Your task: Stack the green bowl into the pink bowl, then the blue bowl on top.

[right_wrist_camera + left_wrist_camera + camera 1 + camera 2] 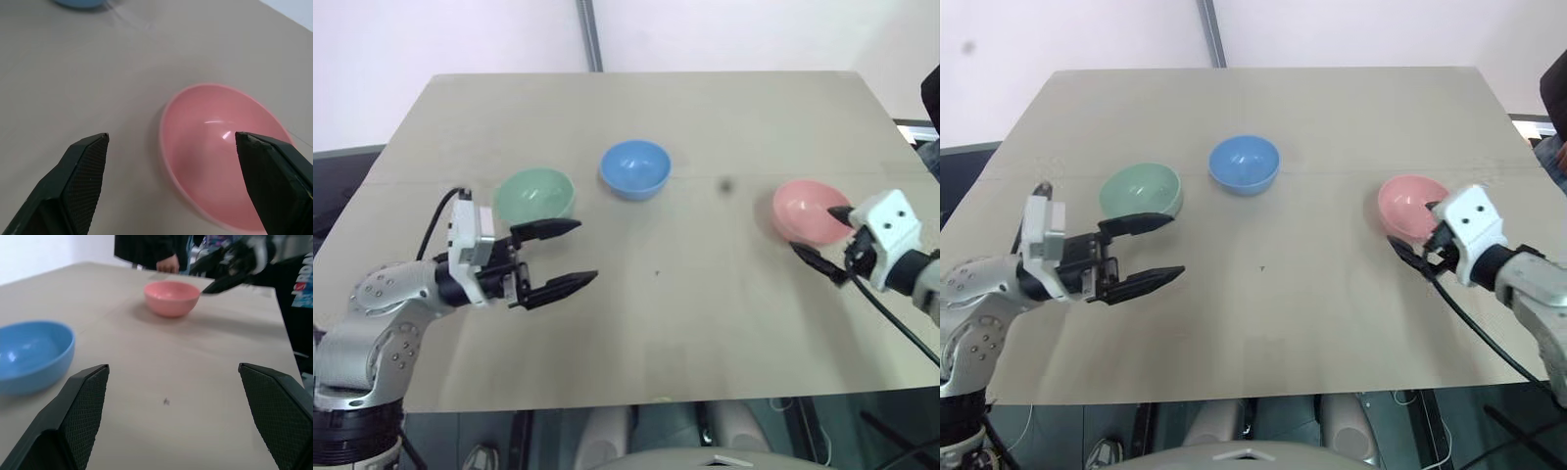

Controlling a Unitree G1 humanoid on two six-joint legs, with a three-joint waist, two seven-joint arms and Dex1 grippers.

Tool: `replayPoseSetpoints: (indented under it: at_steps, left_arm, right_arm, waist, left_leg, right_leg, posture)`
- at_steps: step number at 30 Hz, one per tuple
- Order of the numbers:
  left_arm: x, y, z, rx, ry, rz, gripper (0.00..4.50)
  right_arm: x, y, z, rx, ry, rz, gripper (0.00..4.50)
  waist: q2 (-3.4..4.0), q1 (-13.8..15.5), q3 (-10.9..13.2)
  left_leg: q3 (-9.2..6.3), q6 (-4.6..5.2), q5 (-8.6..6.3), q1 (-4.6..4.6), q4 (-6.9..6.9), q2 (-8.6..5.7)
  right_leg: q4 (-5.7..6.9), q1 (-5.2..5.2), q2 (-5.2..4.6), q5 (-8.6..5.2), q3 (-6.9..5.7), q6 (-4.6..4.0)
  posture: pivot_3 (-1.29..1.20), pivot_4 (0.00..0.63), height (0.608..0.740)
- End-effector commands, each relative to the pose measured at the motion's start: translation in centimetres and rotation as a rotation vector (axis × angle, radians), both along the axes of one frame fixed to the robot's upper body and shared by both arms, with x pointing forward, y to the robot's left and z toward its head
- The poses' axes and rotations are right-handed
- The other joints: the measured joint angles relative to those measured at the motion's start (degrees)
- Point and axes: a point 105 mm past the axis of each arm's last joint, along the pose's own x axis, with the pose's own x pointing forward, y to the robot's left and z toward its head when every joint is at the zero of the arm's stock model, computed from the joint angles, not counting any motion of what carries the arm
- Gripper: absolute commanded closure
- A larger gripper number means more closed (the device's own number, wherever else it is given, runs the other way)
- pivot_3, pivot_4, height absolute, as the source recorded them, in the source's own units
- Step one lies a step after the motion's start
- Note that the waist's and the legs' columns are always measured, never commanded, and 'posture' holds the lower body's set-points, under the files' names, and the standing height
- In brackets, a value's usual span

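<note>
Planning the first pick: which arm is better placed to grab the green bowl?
Left. The open left gripper hovers beside the green bowl; the right gripper is across the table at the pink bowl.

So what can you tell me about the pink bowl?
The pink bowl is small, round, smooth and plain salmon pink, with a slight shine inside that makes it look like plastic. It sits upright and empty on the tan table, on the robot's right side, apart from the other two bowls. The right gripper hovers open at its near rim; one black finger crosses over the rim, the other is beside the bowl. I cannot tell whether either finger touches it.
</note>
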Motion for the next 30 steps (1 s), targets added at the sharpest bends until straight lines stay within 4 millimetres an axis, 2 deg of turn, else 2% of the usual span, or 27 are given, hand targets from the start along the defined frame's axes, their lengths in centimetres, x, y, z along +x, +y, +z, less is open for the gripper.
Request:
replayPoseSetpoints:
  at_steps: [1, 5, 8, 12, 13, 14, 16, 19, 20, 24, 26, 30]
  left_arm:
    - [-0.4, -1.4, 0.7, -0.022, -0.038, -0.04, 0.03]
    - [-0.5, -1.7, 0.7, -0.033, -0.035, -0.039, 0.03]
    - [-0.6, -1.9, 0.6, -0.043, -0.034, -0.035, 0.0]
    - [-0.7, -1.9, 0.6, -0.055, -0.034, -0.023, 0.0]
    - [-0.7, -1.9, 0.5, -0.055, -0.034, -0.019, 0.0]
    - [-0.8, -1.9, 0.5, -0.055, -0.034, -0.016, 0.0]
    - [-0.8, -1.8, 0.5, -0.058, -0.034, -0.006, 0.0]
    - [-0.7, -1.6, 0.4, -0.06, -0.031, 0.007, 0.0]
    - [-0.7, -1.5, 0.4, -0.063, -0.028, 0.016, 0.0]
    - [-0.7, -0.4, -0.4, -0.05, -0.013, 0.056, 0.0]
    - [-0.8, 0.8, -1.3, -0.048, 0.02, 0.093, 0.0]
    - [-2.2, 3.2, -3.0, -0.018, 0.076, 0.094, 0.0]
  right_arm:
    - [1.7, -1.2, -1.0, -0.046, 0.061, -0.107, 0.0]
    - [2.9, -2.0, -2.1, -0.078, 0.122, -0.146, 0.0]
    - [3.6, -2.3, -2.9, -0.076, 0.175, -0.158, 0.78]
    - [3.8, -1.6, -3.3, -0.073, 0.204, -0.116, 2.82]
    - [3.9, -1.5, -3.3, -0.076, 0.205, -0.109, 3.11]
    - [3.9, -1.3, -3.3, -0.083, 0.203, -0.094, 3.77]
    - [4.0, -1.1, -3.1, -0.107, 0.178, -0.074, 4.49]
    - [3.8, -0.3, -2.4, -0.162, 0.121, 0.001, 4.49]
    - [3.5, 0.5, -1.9, -0.167, 0.091, 0.061, 4.49]
    - [1.3, 4.7, -0.7, -0.146, 0.016, 0.357, 4.49]
    - [0.5, 6.6, -0.8, -0.167, -0.01, 0.464, 4.49]
    - [-1.7, 12.2, -1.5, -0.147, -0.048, 0.704, 4.49]
  waist:
    - [0.0, -0.1, 0.0]
    - [0.0, 0.0, 0.0]
    - [0.0, 0.0, 0.0]
    - [0.0, 0.0, 0.0]
    - [0.0, 0.0, 0.0]
    - [0.0, 0.0, 0.0]
    - [-0.04, -0.1, 0.0]
    - [-0.01, 0.0, 0.0]
    - [-0.02, 0.0, 0.0]
    - [0.0, -0.2, 0.0]
    - [0.01, -0.3, 0.0]
    - [0.0, -0.3, 0.0]
  left_leg:
    - [-0.01, 0.0, 0.0, 0.0, 0.0, 0.01]
    - [-0.02, 0.0, 0.0, -0.06, 0.01, 0.01]
    - [-0.02, 0.0, 0.0, -0.1, 0.01, 0.01]
    - [-0.03, 0.01, 0.0, -0.1, 0.01, 0.01]
    - [-0.05, 0.01, 0.0, -0.1, 0.01, 0.02]
    - [-0.06, 0.01, 0.0, -0.1, 0.01, 0.02]
    - [-0.04, 0.01, 0.0, -0.09, 0.04, 0.01]
    - [-0.08, 0.01, 0.0, -0.07, 0.04, 0.02]
    - [-0.08, 0.01, 0.0, -0.08, 0.04, 0.02]
    - [-0.04, 0.01, 0.0, -0.09, 0.03, 0.04]
    - [-0.04, 0.01, 0.0, -0.07, 0.03, 0.07]
    - [-0.05, 0.0, 0.0, -0.06, 0.02, 0.09]
  right_leg:
    - [0.0, -0.02, 0.0, 0.0, 0.03, 0.0]
    - [-0.01, -0.07, -0.03, 0.0, 0.04, 0.0]
    - [-0.01, -0.11, -0.03, 0.0, 0.01, 0.0]
    - [0.0, -0.11, -0.04, 0.0, 0.02, 0.0]
    - [0.01, -0.11, -0.04, 0.0, 0.02, 0.0]
    - [0.01, -0.11, -0.04, 0.0, 0.02, 0.0]
    - [0.01, -0.1, -0.04, 0.0, 0.03, 0.0]
    - [0.01, -0.09, -0.03, 0.0, -0.01, 0.0]
    - [0.02, -0.1, -0.03, 0.0, -0.01, 0.0]
    - [0.01, -0.12, -0.04, 0.0, 0.03, 0.0]
    - [0.01, -0.11, 0.0, 0.0, 0.03, 0.0]
    - [0.01, -0.13, -0.01, 0.0, 0.01, 0.0]
  posture:
    - [0.0, 0.15, 0.74]
    - [0.0, 0.15, 0.74]
    - [0.0, 0.15, 0.74]
    - [0.0, 0.15, 0.74]
    - [0.0, 0.15, 0.74]
    - [0.0, 0.15, 0.74]
    - [0.0, 0.15, 0.74]
    - [0.0, 0.15, 0.74]
    - [0.0, 0.15, 0.74]
    - [0.0, 0.15, 0.74]
    - [0.0, 0.15, 0.74]
    - [0.0, 0.15, 0.74]
